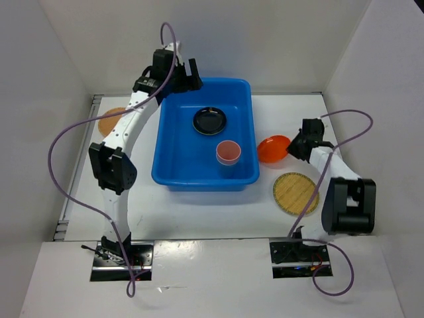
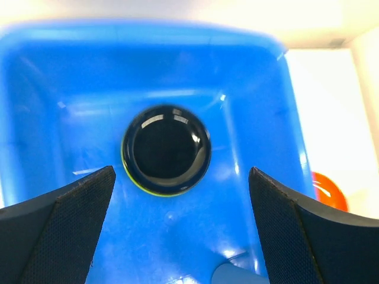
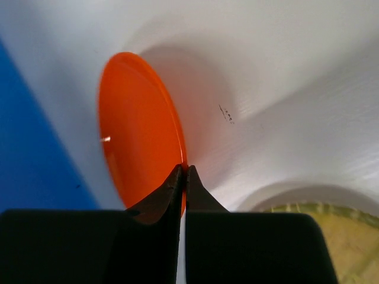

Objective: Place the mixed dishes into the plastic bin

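Note:
The blue plastic bin (image 1: pixel 173 142) stands mid-table. In it lie a black plate (image 1: pixel 209 120) on a lime-green rim (image 2: pixel 155 191) and a pink cup (image 1: pixel 228 153). My left gripper (image 1: pixel 187 78) hovers open and empty over the bin's far end; in the left wrist view it (image 2: pixel 180 195) frames the black plate (image 2: pixel 167 149). My right gripper (image 1: pixel 289 150) is shut on the rim of the orange plate (image 1: pixel 273 148), holding it tilted just right of the bin; the right wrist view shows it (image 3: pixel 183 173) pinching the orange plate (image 3: pixel 137 133).
A tan woven plate (image 1: pixel 295 193) lies on the table at front right, below the right gripper. Another tan plate (image 1: pixel 110 121) lies at the left, partly hidden behind the left arm. White walls enclose the table on three sides. A grey-blue rounded shape (image 2: pixel 237 275) sits in the bin.

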`<act>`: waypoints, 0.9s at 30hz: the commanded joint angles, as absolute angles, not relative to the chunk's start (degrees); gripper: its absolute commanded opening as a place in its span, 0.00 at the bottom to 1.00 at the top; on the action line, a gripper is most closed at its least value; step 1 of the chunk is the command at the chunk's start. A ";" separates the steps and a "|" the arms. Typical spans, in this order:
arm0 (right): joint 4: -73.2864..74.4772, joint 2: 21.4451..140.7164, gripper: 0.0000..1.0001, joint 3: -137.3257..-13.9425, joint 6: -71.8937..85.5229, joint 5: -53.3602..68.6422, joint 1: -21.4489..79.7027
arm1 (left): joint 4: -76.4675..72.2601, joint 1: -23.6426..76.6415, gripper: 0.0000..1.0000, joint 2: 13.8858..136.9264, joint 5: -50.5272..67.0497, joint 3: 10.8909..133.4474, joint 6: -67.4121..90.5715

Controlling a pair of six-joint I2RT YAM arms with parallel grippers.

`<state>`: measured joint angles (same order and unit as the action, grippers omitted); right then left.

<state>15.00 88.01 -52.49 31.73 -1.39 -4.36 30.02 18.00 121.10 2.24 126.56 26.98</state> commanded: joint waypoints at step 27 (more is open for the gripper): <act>1.25 69.86 0.00 -68.54 29.81 -8.28 14.50 | 17.13 -3.95 0.97 95.62 -17.05 80.69 35.68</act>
<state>9.34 66.08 -63.79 33.34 -13.26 14.02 20.80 -3.42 98.87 -15.77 81.19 33.43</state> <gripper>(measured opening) 0.019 0.979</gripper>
